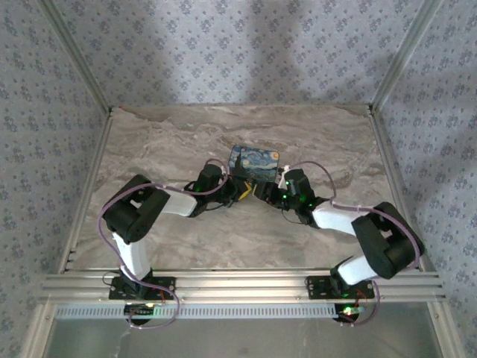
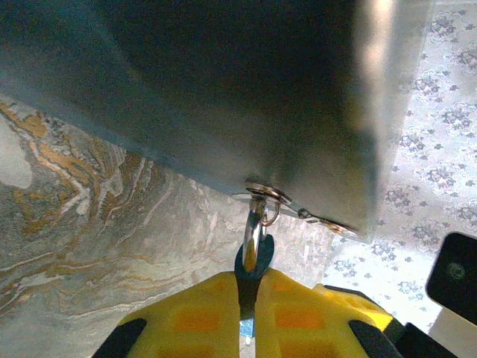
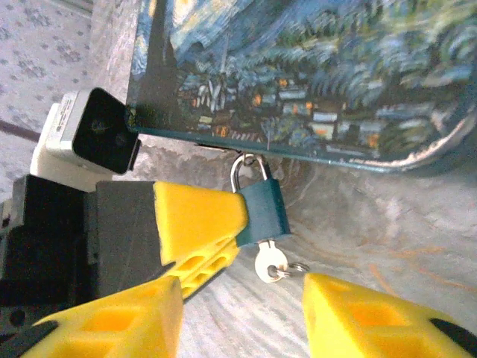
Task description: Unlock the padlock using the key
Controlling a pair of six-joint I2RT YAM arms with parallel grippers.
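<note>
Presently we find the left gripper (image 2: pixel 250 287) closed, its 2 yellow fingers (image 2: pixel 197 317) clamped on the body of the padlock (image 3: pixel 262 209). The padlock hangs just off the near edge of the starry-night box (image 1: pixel 255 162), and its shackle (image 2: pixel 253 227) passes through a metal ring (image 2: pixel 267 195) on that edge. The key (image 3: pixel 268 262) sits in the underside of the padlock with its bow exposed.

We find the right gripper (image 3: pixel 242 287) about half open. Its 2 fingertips (image 3: pixel 320 287) stand on either side of the key and just short of it, and we see no contact with the key or the padlock.

The 2 grippers meet nose to nose at the box's near edge, with the left wrist's camera housing (image 3: pixel 97 142) close to the box's corner. The marble table (image 1: pixel 149 142) is open on both flanks and behind the box, and the frame rails (image 1: pixel 238 283) are well apart from the work.
</note>
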